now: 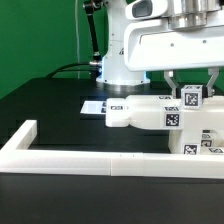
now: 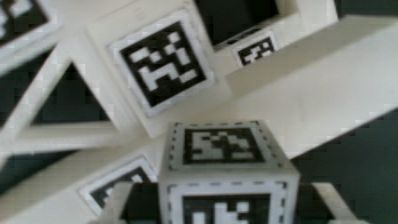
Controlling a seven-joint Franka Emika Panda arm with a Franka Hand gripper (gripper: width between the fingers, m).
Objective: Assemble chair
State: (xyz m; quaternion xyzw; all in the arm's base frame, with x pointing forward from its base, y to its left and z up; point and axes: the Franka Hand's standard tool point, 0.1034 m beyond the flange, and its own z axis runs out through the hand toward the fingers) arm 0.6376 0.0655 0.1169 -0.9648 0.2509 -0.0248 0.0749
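A small white post (image 1: 190, 97) with black-and-white tags stands upright on a larger white chair piece (image 1: 140, 115) at the exterior view's right. My gripper (image 1: 191, 88) comes straight down over it, a finger on each side, shut on the post. In the wrist view the post's tagged top (image 2: 222, 150) fills the space between my two fingers (image 2: 114, 198), and my gripper (image 2: 221, 200) is closed on its sides. Past the post lies a white tagged frame piece (image 2: 160, 65) with slanted bars. More tagged white parts (image 1: 205, 142) lie at the exterior view's right edge.
A long low white border wall (image 1: 90, 160) runs along the front and turns back at the exterior view's left. The marker board (image 1: 93, 105) lies flat on the black table near the arm's base (image 1: 120, 65). A green backdrop stands behind.
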